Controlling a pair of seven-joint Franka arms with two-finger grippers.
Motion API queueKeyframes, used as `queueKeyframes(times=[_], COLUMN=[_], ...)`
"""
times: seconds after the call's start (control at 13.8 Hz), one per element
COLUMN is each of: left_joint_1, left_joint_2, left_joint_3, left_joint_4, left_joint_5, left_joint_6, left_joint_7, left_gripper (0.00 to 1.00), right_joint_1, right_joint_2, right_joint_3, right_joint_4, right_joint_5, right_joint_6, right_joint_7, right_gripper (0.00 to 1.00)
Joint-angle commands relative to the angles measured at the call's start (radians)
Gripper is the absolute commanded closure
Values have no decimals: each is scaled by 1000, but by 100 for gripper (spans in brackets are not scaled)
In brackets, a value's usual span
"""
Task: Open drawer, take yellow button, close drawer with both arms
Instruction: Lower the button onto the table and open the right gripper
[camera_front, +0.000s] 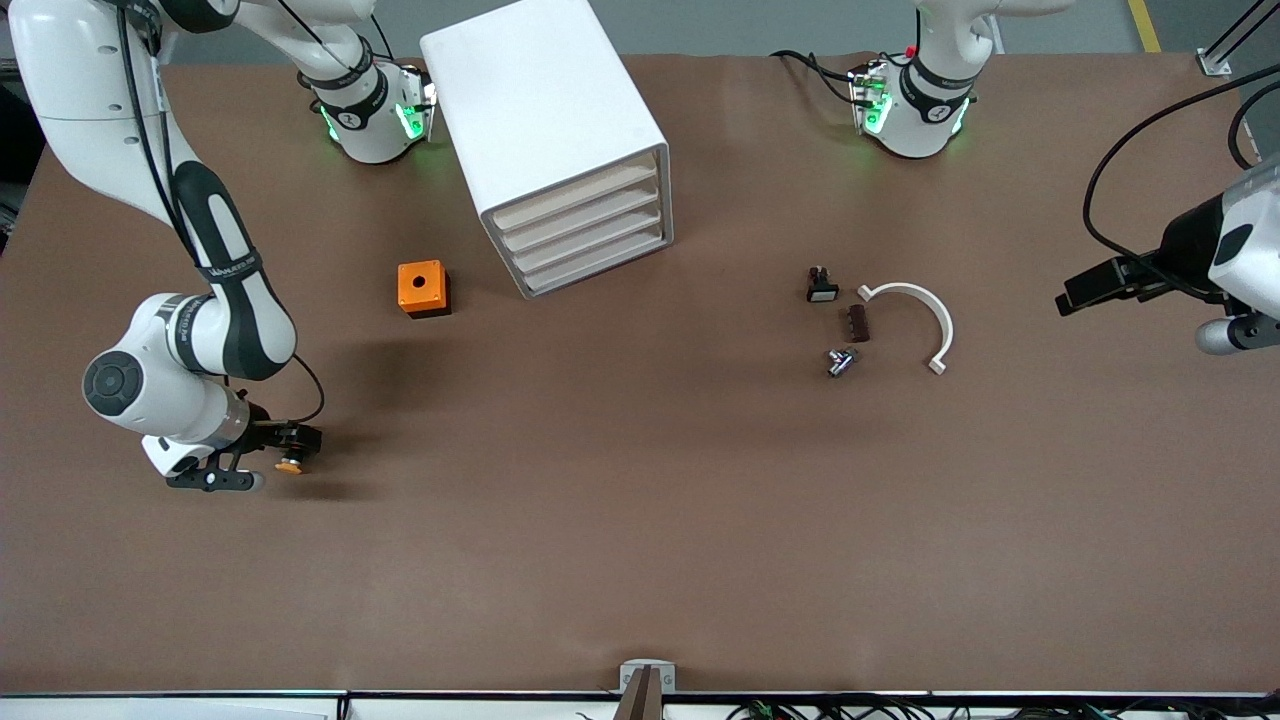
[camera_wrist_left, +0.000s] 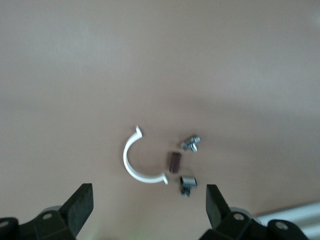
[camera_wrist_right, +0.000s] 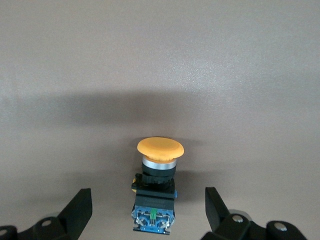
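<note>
The button (camera_front: 290, 465), with its orange cap, black body and blue rear block, lies on the table near the right arm's end. In the right wrist view the button (camera_wrist_right: 156, 185) lies between the fingers of my right gripper (camera_wrist_right: 148, 210), which are spread wide and do not touch it. My right gripper (camera_front: 272, 460) is low at the table. The drawer (camera_front: 575, 195), uppermost of four in the white cabinet (camera_front: 540, 110), is shut. My left gripper (camera_front: 1075, 295) waits, open and empty (camera_wrist_left: 149, 205), above the left arm's end of the table.
An orange cube with a hole (camera_front: 423, 288) sits beside the cabinet. Toward the left arm's end lie a small black-and-white switch (camera_front: 822, 286), a brown block (camera_front: 858, 323), a silvery part (camera_front: 841, 361) and a white curved clip (camera_front: 915, 320).
</note>
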Motion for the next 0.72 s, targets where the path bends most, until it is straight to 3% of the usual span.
queueKeyframes(times=[0.0, 0.29, 0.65], left_joint_1=[55, 56, 54], left_joint_2=[-117, -133, -145], left_joint_3=[-62, -65, -67], left_joint_4=[-172, -186, -162], left_joint_5=[26, 57, 56], left_joint_6=[123, 134, 134], left_joint_7=[11, 22, 33], left_gripper=[1, 1, 1], right_joint_1=[7, 25, 27], right_joint_2=[-61, -148, -234], right_joint_3=[-1, -3, -4], right_joint_4=[-21, 19, 169], right_joint_5=[10, 2, -15], right_joint_6=[-54, -209, -540], right_joint_7=[7, 7, 64], right_gripper=[0, 0, 0])
